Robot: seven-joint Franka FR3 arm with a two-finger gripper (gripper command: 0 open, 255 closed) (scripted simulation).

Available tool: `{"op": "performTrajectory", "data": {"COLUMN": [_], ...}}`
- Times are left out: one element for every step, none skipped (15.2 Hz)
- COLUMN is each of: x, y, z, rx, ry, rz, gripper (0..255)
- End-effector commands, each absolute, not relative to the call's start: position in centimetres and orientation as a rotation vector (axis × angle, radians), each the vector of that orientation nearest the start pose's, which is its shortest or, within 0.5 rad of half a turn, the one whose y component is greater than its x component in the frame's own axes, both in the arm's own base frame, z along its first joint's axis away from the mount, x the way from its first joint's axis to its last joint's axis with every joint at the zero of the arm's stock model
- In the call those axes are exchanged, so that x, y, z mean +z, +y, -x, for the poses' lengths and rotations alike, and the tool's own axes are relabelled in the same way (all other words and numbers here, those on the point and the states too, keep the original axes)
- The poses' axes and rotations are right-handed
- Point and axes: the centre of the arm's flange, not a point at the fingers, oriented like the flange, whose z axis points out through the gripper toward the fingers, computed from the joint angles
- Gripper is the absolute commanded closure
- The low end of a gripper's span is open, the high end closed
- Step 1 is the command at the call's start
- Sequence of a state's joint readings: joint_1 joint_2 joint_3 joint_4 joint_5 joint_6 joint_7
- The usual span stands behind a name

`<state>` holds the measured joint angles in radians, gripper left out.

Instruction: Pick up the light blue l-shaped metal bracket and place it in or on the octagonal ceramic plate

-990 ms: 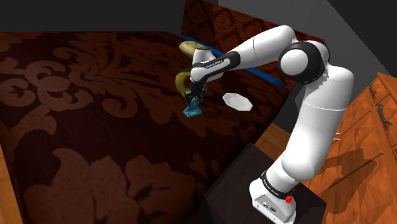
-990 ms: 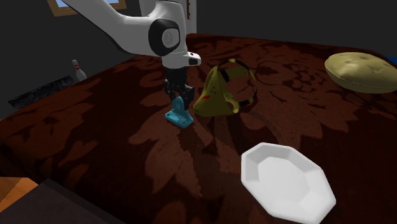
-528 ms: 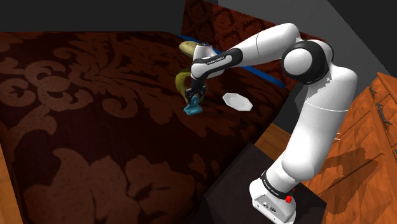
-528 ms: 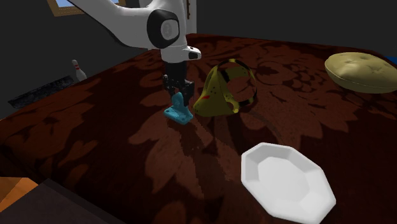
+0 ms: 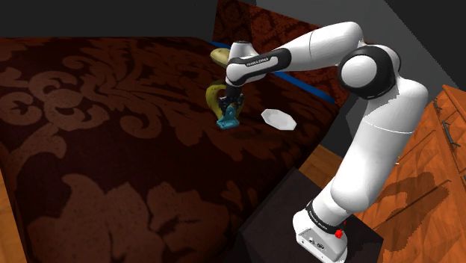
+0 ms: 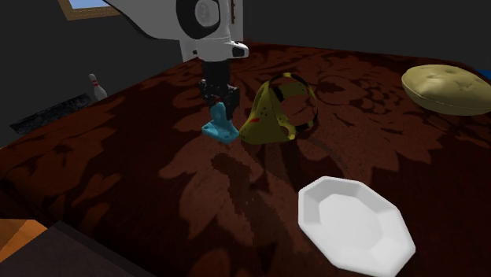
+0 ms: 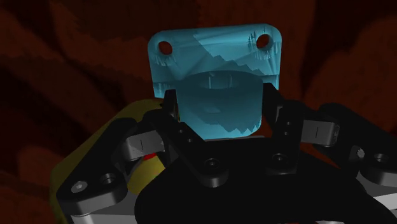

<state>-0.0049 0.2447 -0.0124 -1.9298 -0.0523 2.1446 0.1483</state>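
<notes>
Pick looks done: your black gripper pinches the light blue L-shaped bracket, seemingly clear of the dark red patterned bed; carrying it to the white octagonal plate is left

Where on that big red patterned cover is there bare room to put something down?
The cover is bare across the shoulder view's whole left, and between the white plate and the blue bracket. It is crowded by the gripper, where the held bracket hangs close beside the yellow object.
</notes>
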Motion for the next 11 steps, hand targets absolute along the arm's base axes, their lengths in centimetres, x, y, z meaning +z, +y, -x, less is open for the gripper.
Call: {"op": "performTrajectory", "data": {"x": [37.2,37.7,38.2,38.3,38.3,38.4,38.4,38.5,38.5,38.6,38.6], "y": [-1.3,-1.3,-1.3,-1.3,-2.6,-3.9,-5.2,-6.5,-7.8,-9.1,-10.4], "z": [-60.5,-60.5,-60.5,-60.5,-60.2,-60.0,-59.8,-59.6,-59.4,-59.2,-59.0], "rx": [0.043,0.043,0.043,0.043,0.043,0.043,0.043,0.043,0.043,0.043,0.043], "ry": [0.217,0.217,0.217,0.217,0.217,0.217,0.217,0.217,0.217,0.217,0.217], "rz": [3.182,3.182,3.182,3.182,3.182,3.182,3.182,3.182,3.182,3.182,3.182], "gripper": [255,255,255,255,255,255,255,255,255,255,255]}}
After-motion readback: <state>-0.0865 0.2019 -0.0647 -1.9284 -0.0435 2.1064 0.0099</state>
